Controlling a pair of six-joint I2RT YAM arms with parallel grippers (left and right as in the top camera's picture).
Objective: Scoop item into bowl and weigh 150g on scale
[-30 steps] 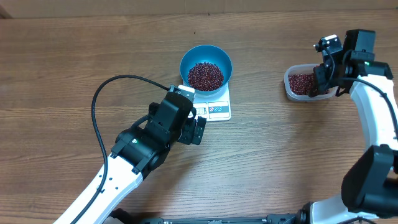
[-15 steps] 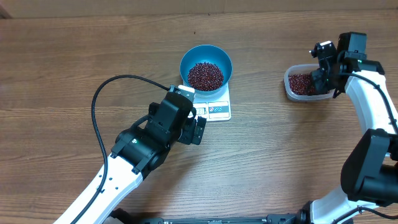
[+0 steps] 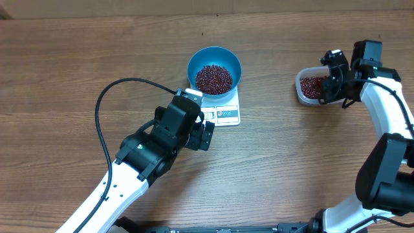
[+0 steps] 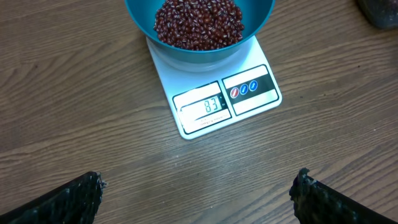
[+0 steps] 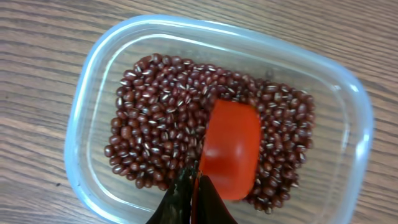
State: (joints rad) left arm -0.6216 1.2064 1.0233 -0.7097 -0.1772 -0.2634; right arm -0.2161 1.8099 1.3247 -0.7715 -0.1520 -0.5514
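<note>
The left pincer (image 4: 198, 182) is held wide open above the wooden desk (image 4: 74, 93), with nothing gripped; its two dark fingers (image 4: 68, 200) are seen only at the lower corners of the left wrist view, well apart from each other. Straight ahead of this pincer the white kitchen scale (image 4: 252, 93) is laid flat on the desk, apart from the fingertips; its display (image 4: 202, 106) is turned towards the pincer and 83 is shown on it; a panel of small round buttons is set beside the display. Beyond the display, on the far part of the scale, the blue bowl (image 4: 264, 15) is stood; a heap of small dark red-brown beans (image 4: 198, 22) is held in it. From overhead only the display edge of the scale, nearest the left pincer, is left uncovered by the bowl; a black cable (image 3: 98, 110) is looped in the air above the desk, from this pincer to its arm.

The right pincer (image 5: 194, 194) is closed tight on the near end of a red scoop (image 5: 231, 146); the cup of the scoop is extended forward from the fingertips and is laid among more beans inside a clear plastic tub (image 5: 87, 81) directly below the pincer; its red face is shown bare, with beans pressed around its edges; whether the hollow or the back is turned up cannot be told. The bowl and scale are placed well apart from the right pincer, across the desk towards the left pincer.
</note>
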